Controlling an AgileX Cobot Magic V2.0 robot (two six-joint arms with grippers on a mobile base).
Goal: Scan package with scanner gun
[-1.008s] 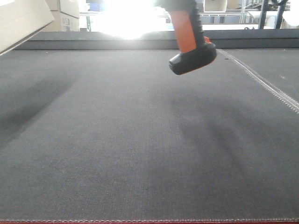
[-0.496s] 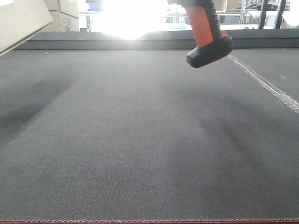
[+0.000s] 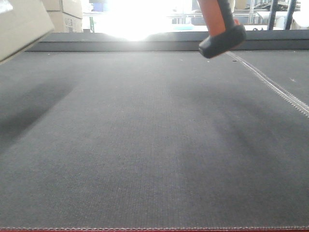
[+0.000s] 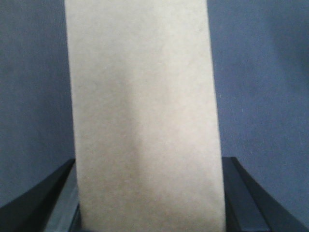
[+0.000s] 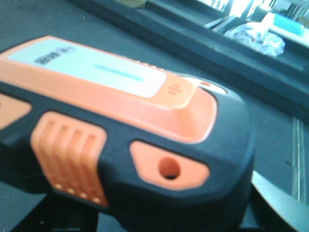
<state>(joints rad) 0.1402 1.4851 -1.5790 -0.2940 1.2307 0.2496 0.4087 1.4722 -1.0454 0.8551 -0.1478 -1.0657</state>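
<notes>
My left pincer [image 4: 152,164] clamps the package [image 4: 142,96]; my right pincer [image 5: 159,220] grips the scanner [image 5: 125,140], aloft over the far edge of the mat [image 3: 145,135].

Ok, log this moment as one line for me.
left gripper shut on package | package raised, tilted | scanner gun aloft over grey mat

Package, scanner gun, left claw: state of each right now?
package: off the mat, gripped between the left claw's fingers.
scanner gun: carried in the air above the mat, tilted, foot lowest.
left claw: shut on the package.
</notes>
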